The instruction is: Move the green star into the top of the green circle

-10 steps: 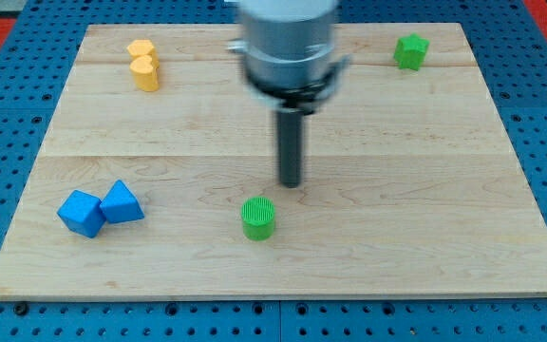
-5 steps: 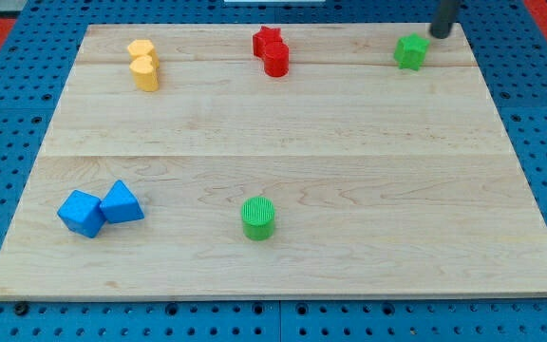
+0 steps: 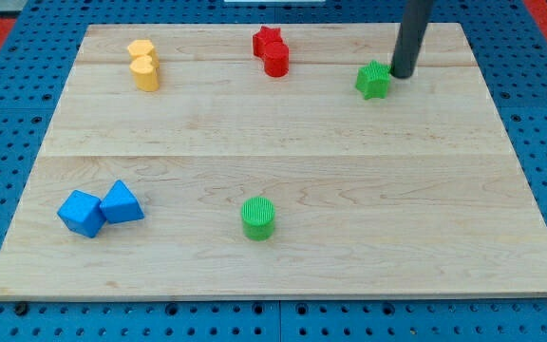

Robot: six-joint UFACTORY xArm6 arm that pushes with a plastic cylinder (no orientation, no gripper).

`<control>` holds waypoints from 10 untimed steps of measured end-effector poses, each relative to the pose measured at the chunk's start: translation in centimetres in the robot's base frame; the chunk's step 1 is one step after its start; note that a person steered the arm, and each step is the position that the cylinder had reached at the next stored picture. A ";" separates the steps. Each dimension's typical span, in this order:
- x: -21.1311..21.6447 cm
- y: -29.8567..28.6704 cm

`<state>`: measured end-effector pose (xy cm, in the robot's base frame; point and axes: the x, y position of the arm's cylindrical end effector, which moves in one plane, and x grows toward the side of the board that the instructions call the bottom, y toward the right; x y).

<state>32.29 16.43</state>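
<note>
The green star [image 3: 373, 81] lies on the wooden board [image 3: 273, 157] at the upper right. My tip [image 3: 403, 74] stands just to the star's right, touching or almost touching it. The green circle [image 3: 258, 218] is a ribbed cylinder at the lower middle, far down and to the left of the star.
A red star and red cylinder [image 3: 272, 51] sit together at the top middle. Two yellow blocks [image 3: 143, 65] sit at the top left. A blue cube [image 3: 81, 213] and a blue triangular block [image 3: 122, 202] sit at the lower left.
My tip came from the top right corner down to the star's right side. The green star slid left and down from near the top right.
</note>
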 end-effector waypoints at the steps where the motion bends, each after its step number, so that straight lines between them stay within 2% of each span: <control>1: 2.8 -5.7; 2: 1.6 -3.2; 3: -2.0 -1.2; 4: -3.6 -3.9; 6: 3.6 -17.3; 8: 4.2 -15.4; 10: -0.7 -12.5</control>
<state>31.64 3.94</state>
